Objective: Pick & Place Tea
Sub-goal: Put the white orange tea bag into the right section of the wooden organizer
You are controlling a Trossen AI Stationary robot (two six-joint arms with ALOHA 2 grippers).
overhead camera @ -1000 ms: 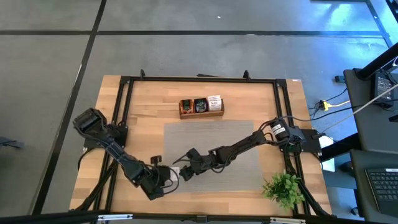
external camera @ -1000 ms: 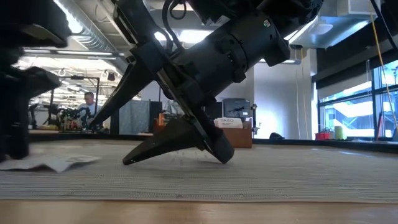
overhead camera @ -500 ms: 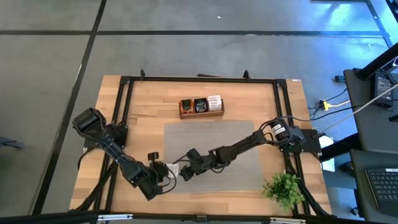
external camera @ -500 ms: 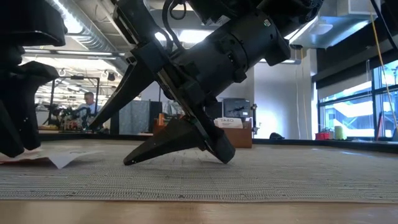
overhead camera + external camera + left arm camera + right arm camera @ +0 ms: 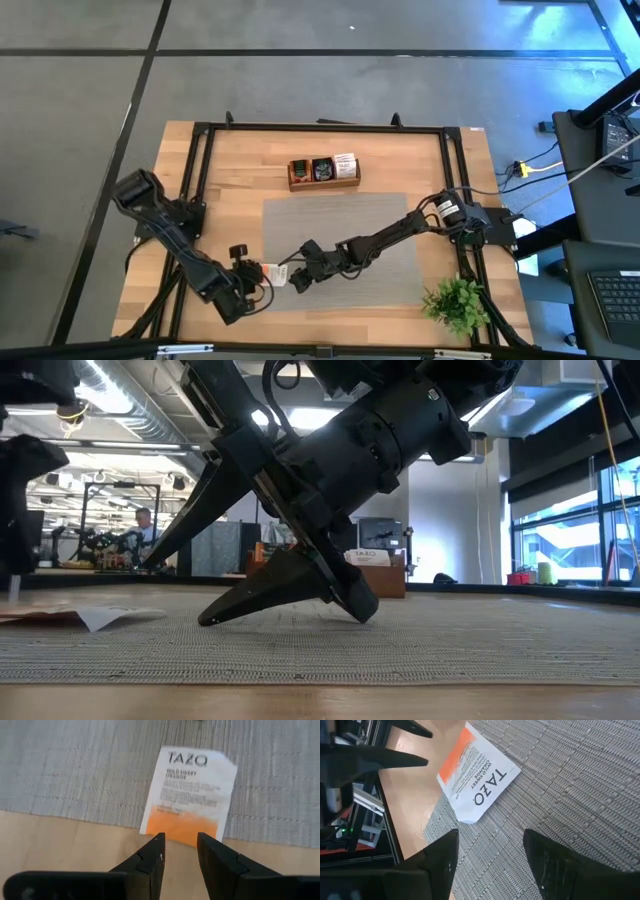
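Note:
One white tea sachet (image 5: pixel 192 790) with an orange band lies flat across the left edge of the grey mat (image 5: pixel 380 250), its orange end over the bare wood. It also shows in the high view (image 5: pixel 276 273), the low view (image 5: pixel 90 617) and the right wrist view (image 5: pixel 477 772). My left gripper (image 5: pixel 179 837) hovers just left of it, narrowly open, with nothing between the fingers. My right gripper (image 5: pixel 490 845) stands just right of the sachet, partly open and tilted down to the mat. More sachets sit in the wooden tray (image 5: pixel 323 171). My right gripper touches no sachet. In the low view its lower fingertip comes down slanting onto the grey mat's surface. Whether it rests on the mat or stops just above it, I cannot tell.
The long wooden tray stands at the far side of the table beyond the mat. A green plant (image 5: pixel 457 300) is at the near right corner. A black frame (image 5: pixel 200 180) runs around the tabletop. Bare wood lies left of the mat.
My left gripper has drawn back toward the table's left edge and risen, coming away from the sachet. The sachet stays at the mat's left edge, now with its orange end showing. My right gripper has kept still.

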